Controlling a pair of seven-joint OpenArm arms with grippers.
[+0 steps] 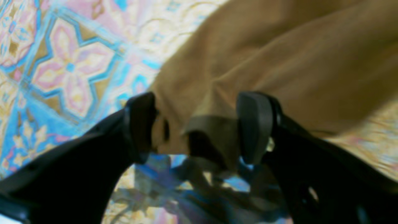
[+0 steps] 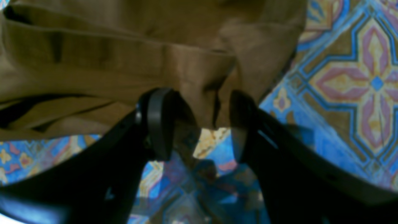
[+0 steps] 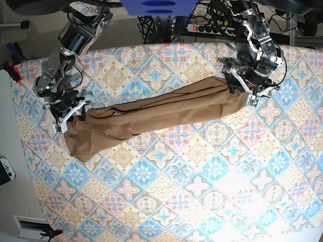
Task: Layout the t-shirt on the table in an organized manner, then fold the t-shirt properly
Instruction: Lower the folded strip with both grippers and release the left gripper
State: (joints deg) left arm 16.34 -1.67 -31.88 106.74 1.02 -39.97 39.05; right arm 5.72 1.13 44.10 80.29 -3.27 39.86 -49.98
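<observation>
Your left pincer (image 1: 199,127) and right pincer (image 2: 199,124) both stand spread around t-shirt (image 3: 151,118) edges, whose full stretch across the tabletop (image 3: 202,191) only the base view shows.

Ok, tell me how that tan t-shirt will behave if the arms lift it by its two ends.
The t-shirt is probably floppy: it lies in a long bunched band with soft creases, so its middle would likely sag. It looks light and thin. Its folds would likely shift or unroll rather than hold shape.
</observation>
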